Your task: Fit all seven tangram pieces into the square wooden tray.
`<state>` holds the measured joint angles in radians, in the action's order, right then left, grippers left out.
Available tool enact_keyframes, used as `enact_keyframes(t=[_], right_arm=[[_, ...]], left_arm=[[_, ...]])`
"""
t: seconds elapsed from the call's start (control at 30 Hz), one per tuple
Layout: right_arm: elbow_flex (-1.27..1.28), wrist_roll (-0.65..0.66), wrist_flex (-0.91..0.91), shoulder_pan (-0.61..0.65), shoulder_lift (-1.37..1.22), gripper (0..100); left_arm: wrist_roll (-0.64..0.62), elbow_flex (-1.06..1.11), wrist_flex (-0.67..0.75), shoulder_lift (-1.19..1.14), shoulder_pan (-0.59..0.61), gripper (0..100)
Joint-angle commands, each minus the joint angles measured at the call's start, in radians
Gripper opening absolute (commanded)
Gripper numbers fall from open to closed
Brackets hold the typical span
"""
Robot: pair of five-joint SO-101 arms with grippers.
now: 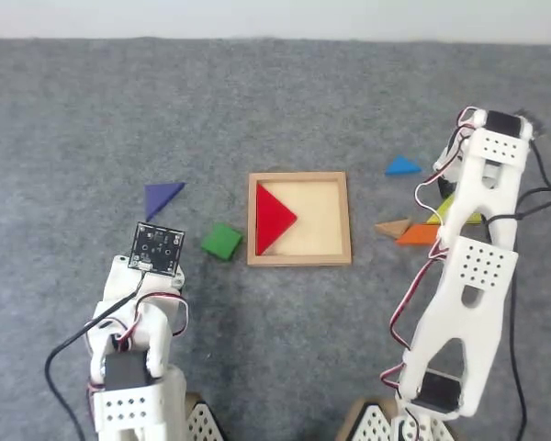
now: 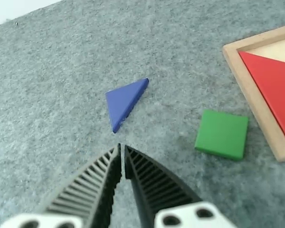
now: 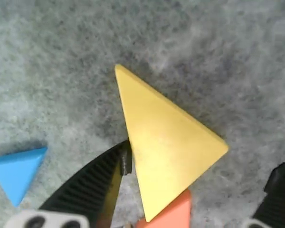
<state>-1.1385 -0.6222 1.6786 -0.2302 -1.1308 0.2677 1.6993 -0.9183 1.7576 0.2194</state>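
The square wooden tray (image 1: 298, 260) lies mid-table with a red triangle (image 1: 274, 219) in its left half. My left gripper (image 2: 122, 148) is shut and empty, just short of a dark blue triangle (image 2: 126, 100), with a green square (image 2: 222, 134) beside the tray's corner (image 2: 237, 61). My right gripper (image 3: 203, 165) is open and straddles a yellow triangle (image 3: 166, 142); one finger (image 3: 118, 164) touches its edge, the other (image 3: 280, 185) stands clear. An orange piece (image 3: 168, 213) touches the yellow one, and a light blue triangle (image 3: 16, 171) lies apart.
From above, a tan triangle (image 1: 392, 227) and the orange piece (image 1: 418, 235) lie right of the tray, partly under the right arm (image 1: 482, 184). The light blue triangle (image 1: 403, 166) sits farther back. Grey carpet surrounds everything.
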Motion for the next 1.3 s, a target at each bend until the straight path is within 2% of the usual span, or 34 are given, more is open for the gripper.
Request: enact_keyframes(t=[0.0,0.2,0.53,0.7,1.0,1.13,1.27], right_arm=[[-0.075,0.023,-0.005,-0.019,0.022,42.0],[-0.081,0.023,-0.028,-0.021,-0.012,36.2],[-0.081,0.025,-0.028,-0.022,-0.035,36.1],[-0.077,0.103,-0.065,-0.021,-0.035,36.1],[-0.075,0.106,-0.059,-0.019,-0.036,36.0],[-0.075,0.109,-0.059,-0.019,-0.036,31.1],[-0.075,0.114,-0.059,-0.019,-0.036,30.7]], left_arm=[[0.009,-0.015,-0.005,0.025,0.005,1],[0.009,-0.015,-0.005,0.025,0.005,1],[0.009,-0.015,-0.005,0.025,0.005,1],[0.009,-0.015,-0.005,0.025,0.005,1],[0.011,-0.015,-0.005,0.025,0.005,1],[0.011,-0.015,-0.005,0.025,0.005,1],[0.011,-0.015,-0.005,0.025,0.005,1]])
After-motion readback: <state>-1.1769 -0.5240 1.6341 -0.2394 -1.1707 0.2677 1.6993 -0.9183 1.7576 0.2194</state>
